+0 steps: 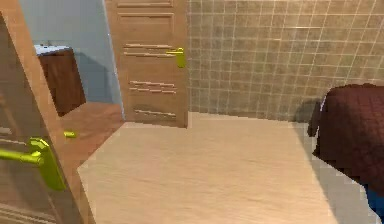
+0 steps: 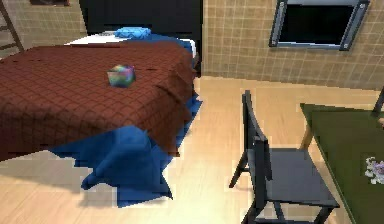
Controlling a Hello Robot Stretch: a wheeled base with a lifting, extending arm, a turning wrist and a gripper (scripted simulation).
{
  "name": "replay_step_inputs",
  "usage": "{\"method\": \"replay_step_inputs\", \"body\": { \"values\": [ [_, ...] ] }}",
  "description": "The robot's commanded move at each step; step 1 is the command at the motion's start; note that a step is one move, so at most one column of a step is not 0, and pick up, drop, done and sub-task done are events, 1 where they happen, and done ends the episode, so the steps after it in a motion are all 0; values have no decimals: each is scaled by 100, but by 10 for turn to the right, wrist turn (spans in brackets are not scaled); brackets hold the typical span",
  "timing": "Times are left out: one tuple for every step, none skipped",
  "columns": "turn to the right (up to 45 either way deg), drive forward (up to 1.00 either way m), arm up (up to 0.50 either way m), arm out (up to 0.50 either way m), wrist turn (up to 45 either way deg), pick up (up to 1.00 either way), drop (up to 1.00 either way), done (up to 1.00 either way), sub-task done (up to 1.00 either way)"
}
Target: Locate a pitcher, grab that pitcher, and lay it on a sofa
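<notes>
A bed with a dark red cover (image 2: 70, 95) over blue sheets fills the arm side view's left; its corner (image 1: 355, 135) shows at the forward view's right edge. A small multicoloured cube (image 2: 121, 75) lies on the cover. A blue pillow rests against a dark headboard.
An open wooden door with a yellow handle (image 1: 150, 60) leads to a room with a brown cabinet (image 1: 62, 78). Another door edge with a yellow handle (image 1: 35, 158) stands close at the forward view's left. A dark chair (image 2: 280, 170) sits at a green table (image 2: 350, 145). A television (image 2: 315, 22) is on the tiled wall.
</notes>
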Motion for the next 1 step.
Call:
{"method": "replay_step_inputs", "body": {
  "values": [
    [0,100,0,0,0,0,0,0,0]
  ]
}}
